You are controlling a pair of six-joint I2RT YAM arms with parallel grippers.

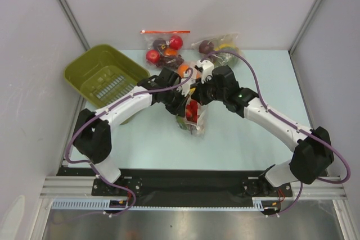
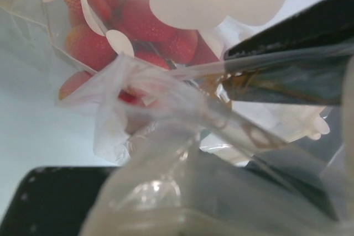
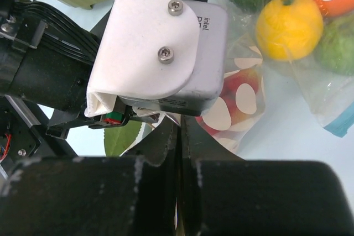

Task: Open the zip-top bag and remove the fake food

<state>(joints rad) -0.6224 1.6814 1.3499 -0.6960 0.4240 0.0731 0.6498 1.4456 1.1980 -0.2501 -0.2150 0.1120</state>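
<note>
The zip-top bag (image 1: 195, 117), clear plastic with whitish oblong marks, hangs at the table's middle between both arms. The fake food (image 1: 192, 111) inside it is glossy red strawberry pieces (image 2: 144, 20). My left gripper (image 1: 183, 100) is shut on the bag, and crumpled plastic (image 2: 149, 98) bunches over its jaws (image 2: 182, 153). My right gripper (image 1: 198, 95) is shut too, its dark fingers (image 2: 293, 75) pinching a strip of the bag's edge. In the right wrist view the shut fingertips (image 3: 180, 134) sit just behind the left wrist's camera mount (image 3: 149, 42), with the bag (image 3: 243, 109) beyond them.
A green basket (image 1: 104, 74) stands at the back left. A clear bag with a red zip strip (image 1: 165, 49) and another bag of round fruit (image 1: 220, 48) lie at the back. A yellow ball (image 3: 289, 26) shows close by. White walls enclose the table.
</note>
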